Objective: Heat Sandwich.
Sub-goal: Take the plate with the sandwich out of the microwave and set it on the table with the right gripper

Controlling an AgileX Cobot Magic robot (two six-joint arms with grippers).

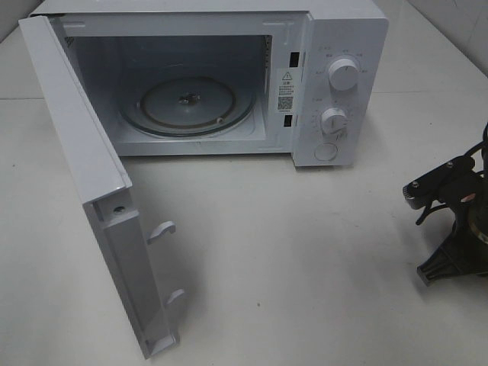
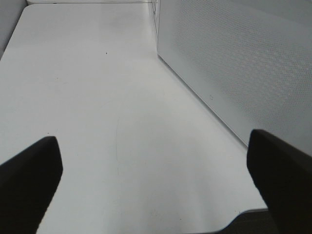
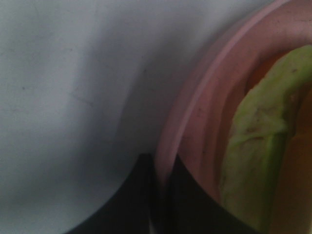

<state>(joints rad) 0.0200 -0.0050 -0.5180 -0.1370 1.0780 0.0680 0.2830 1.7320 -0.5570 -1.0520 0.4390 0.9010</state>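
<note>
My right gripper [image 3: 163,195] is clamped on the rim of the pink plate [image 3: 195,107]; in the right wrist view the two dark fingers pinch the rim from either side. The sandwich [image 3: 263,146] lies on that plate, seen as green lettuce and orange-brown filling or bread close to the lens. In the high view the right arm [image 1: 454,221] sits at the far right edge of the table [image 1: 305,259], and plate and sandwich fall outside that view.

My left gripper [image 2: 153,185] stands wide apart and empty, low over the table beside the perforated face of the door.

The microwave [image 1: 229,76] is open, its door [image 1: 91,191] swung out toward the near left, its glass turntable [image 1: 187,103] bare.

Judgement: the step in hand is fetching the plated sandwich. The next move calls for lifting the plate level, carrying it left and setting it onto the turntable, clear of the cavity's right wall.
</note>
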